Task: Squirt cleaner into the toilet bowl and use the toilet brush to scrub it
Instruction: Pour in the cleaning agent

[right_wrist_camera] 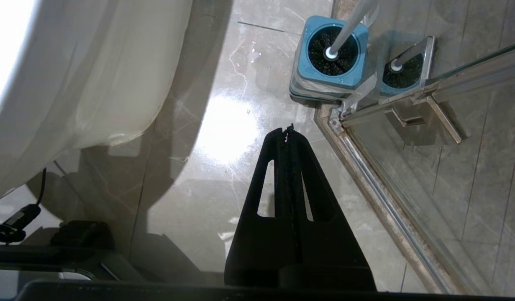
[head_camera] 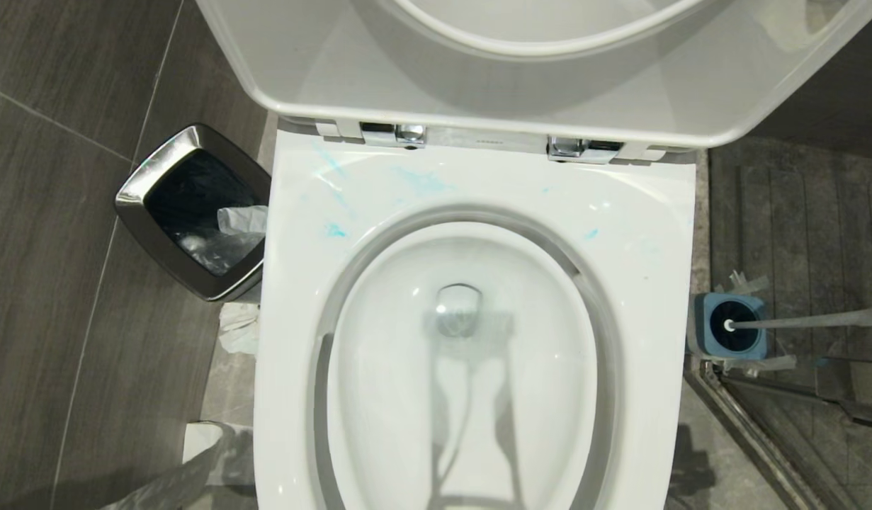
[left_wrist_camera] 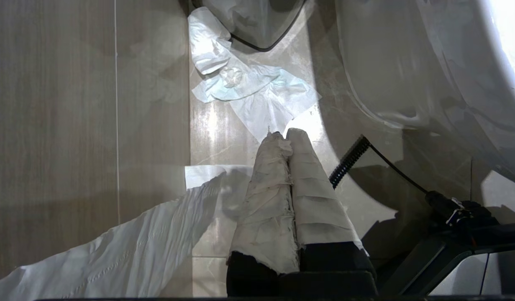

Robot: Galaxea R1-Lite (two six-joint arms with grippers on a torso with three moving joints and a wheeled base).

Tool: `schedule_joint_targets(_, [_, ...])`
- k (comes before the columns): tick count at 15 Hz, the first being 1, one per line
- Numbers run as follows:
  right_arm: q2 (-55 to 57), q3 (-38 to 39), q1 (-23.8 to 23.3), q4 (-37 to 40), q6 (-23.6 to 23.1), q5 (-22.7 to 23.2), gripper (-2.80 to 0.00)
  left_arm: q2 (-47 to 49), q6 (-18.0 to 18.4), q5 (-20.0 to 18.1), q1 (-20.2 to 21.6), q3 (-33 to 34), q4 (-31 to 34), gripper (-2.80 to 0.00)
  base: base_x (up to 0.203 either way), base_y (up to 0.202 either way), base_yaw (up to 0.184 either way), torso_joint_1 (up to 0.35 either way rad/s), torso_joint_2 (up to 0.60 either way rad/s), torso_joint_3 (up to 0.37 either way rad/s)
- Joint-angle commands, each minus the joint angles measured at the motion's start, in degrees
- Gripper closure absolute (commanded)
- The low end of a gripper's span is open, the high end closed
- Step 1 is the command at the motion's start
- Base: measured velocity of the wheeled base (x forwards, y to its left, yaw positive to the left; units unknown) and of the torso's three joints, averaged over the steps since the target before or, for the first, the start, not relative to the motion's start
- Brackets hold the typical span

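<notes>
White ceramic fills most of what we see: the toilet bowl [head_camera: 464, 368] sits straight ahead with lid and seat up, and there are turquoise smears on the rim near the hinges. The thing we care about is the toilet brush [right_wrist_camera: 345, 35]. It stands in its blue holder [right_wrist_camera: 330, 56] on the floor to the bowl's right, tucked against the glass shower rail [right_wrist_camera: 391, 209].

From the right gripper [right_wrist_camera: 287, 130] the holder lies ahead and slightly toward the glass, well apart, with the slim handle leaning up and away from the bowl. So we'd say the right arm is the nearer one by far. Its fingers are pressed together, holding nothing.

The left gripper [left_wrist_camera: 284, 134], wrapped in white cloth, is also pinched together, hanging over crumpled tissue [left_wrist_camera: 249, 90] on the bowl's left. We can't spot the cleaner bottle anywhere.
</notes>
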Motion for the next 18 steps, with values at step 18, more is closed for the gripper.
schedule_joint_targets(18, [-0.04, 0.7, 0.0, -0.2, -0.04, -0.06, 0.0, 0.07, -0.1, -0.01, 0.02, 0.44, 0.0, 0.0, 0.0, 0.0, 0.0, 0.002, 0.06, 0.062])
